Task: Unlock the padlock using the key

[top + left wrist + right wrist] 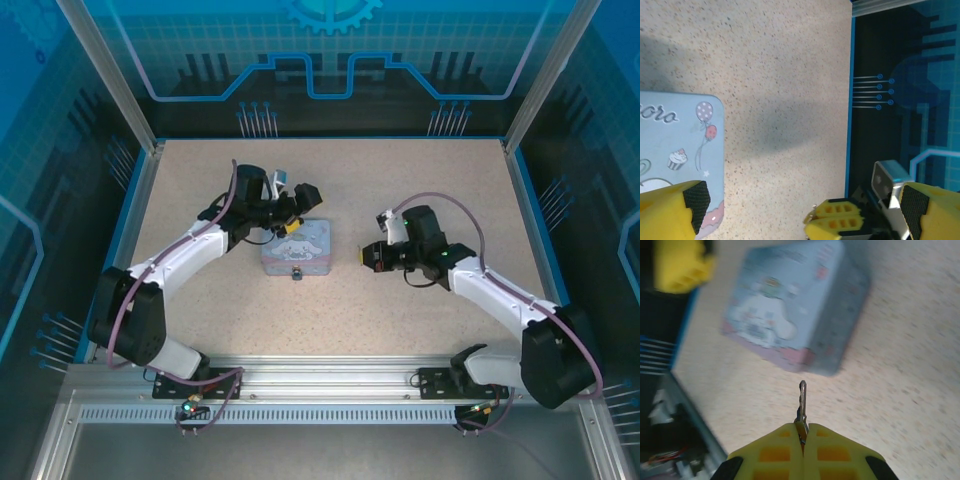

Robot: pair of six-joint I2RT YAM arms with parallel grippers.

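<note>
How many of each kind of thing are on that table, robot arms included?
Robot arms: 2 (left arm, right arm)
Tin box: 1
Padlock: 1
Key: 1
Total: 5

Counted on the speckled table (400,330), itself one: two white-and-black arms, the left arm (185,252) and the right arm (500,297); two purplish cables (234,185), one along each arm; two yellow-fingered grippers, the left gripper (293,215) and the right gripper (801,432); one pastel tin (297,248); one small dark padlock (296,272); one thin metal key (802,397)
</note>
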